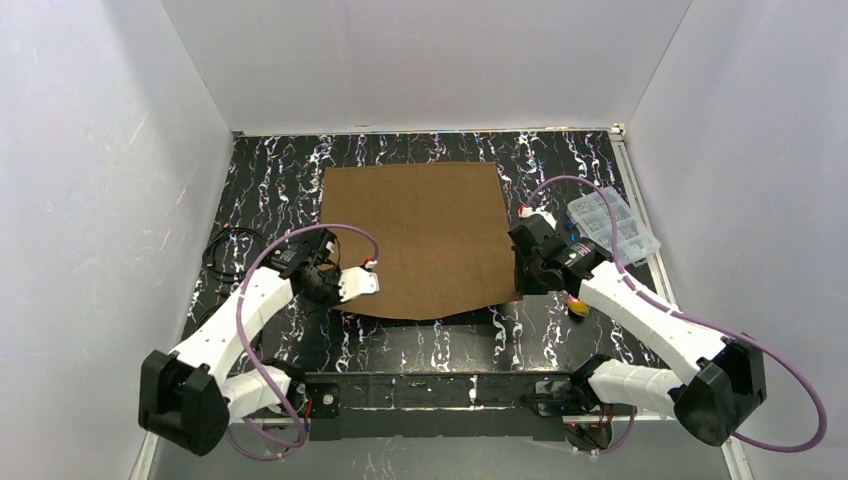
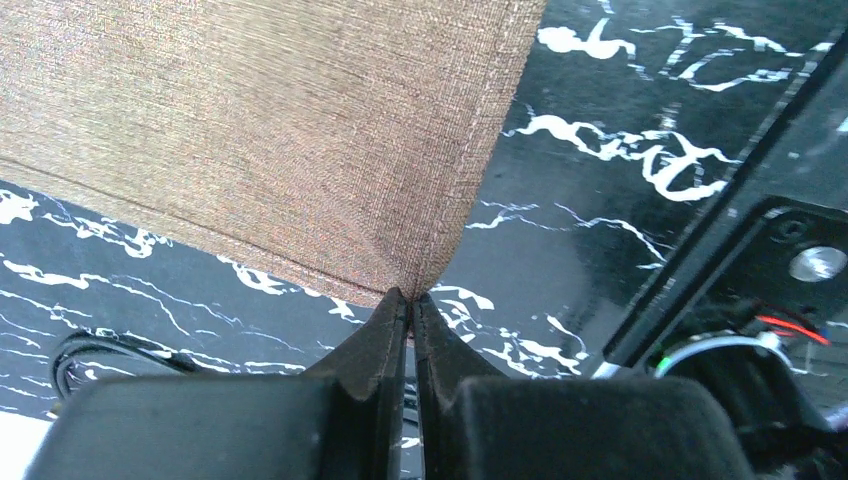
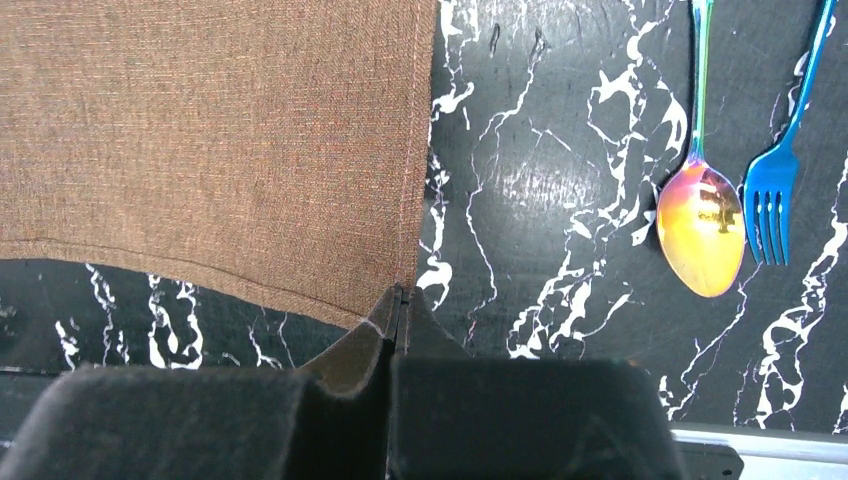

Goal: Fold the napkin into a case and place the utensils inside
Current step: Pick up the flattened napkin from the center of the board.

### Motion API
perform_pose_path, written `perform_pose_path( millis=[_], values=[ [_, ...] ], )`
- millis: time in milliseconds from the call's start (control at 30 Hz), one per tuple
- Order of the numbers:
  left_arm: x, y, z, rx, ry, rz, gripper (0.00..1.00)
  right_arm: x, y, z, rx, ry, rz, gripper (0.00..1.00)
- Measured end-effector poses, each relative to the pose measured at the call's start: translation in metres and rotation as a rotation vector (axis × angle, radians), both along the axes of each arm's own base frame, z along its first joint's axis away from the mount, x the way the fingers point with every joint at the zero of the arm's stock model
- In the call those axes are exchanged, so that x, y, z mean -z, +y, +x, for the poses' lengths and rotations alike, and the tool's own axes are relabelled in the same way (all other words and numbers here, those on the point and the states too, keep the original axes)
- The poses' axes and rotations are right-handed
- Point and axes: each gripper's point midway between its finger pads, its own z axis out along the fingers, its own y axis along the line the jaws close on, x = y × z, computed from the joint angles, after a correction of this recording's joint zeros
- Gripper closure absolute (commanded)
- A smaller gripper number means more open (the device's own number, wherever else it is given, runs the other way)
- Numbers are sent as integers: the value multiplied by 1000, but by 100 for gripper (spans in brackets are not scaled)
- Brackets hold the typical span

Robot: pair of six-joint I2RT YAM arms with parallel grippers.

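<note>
Our left gripper (image 2: 410,298) is pinched tight on the near left corner of the napkin (image 1: 415,235), and our right gripper (image 3: 400,293) on the near right. We judge the first fold is beginning; next, both corners need lifting evenly and carrying across. The hemmed, woven matte-brown cloth lies mid-table (image 1: 270,170); an iridescent spoon (image 3: 702,230) and a blue fork (image 3: 772,205) rest to its right.

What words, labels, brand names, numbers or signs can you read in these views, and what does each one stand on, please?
None: no text can be read in any view.
The napkin, spoon and fork carry no markings.
The clear plastic box is too small to show any label.
The white lines on the table are marbling, not writing.
</note>
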Motion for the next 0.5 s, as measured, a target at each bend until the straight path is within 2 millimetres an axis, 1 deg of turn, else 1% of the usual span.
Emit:
perform_pose_path(
  millis=[100,167,367,433,500],
  values=[
    [-14,-3,-12,1,12,-37,100,-7,-2,-8,-8,6,18,99],
    [-18,-1,-27,2,42,-49,100,-10,-5,-18,-15,25,31,99],
    [-23,8,-65,-1,140,-45,100,-22,-10,-47,-16,69,95,99],
    [-22,11,-73,-1,161,-41,100,-24,-12,-53,-10,82,106,99],
    [-23,12,-76,-1,164,-41,100,-26,-13,-56,-8,93,106,99]
  ],
)
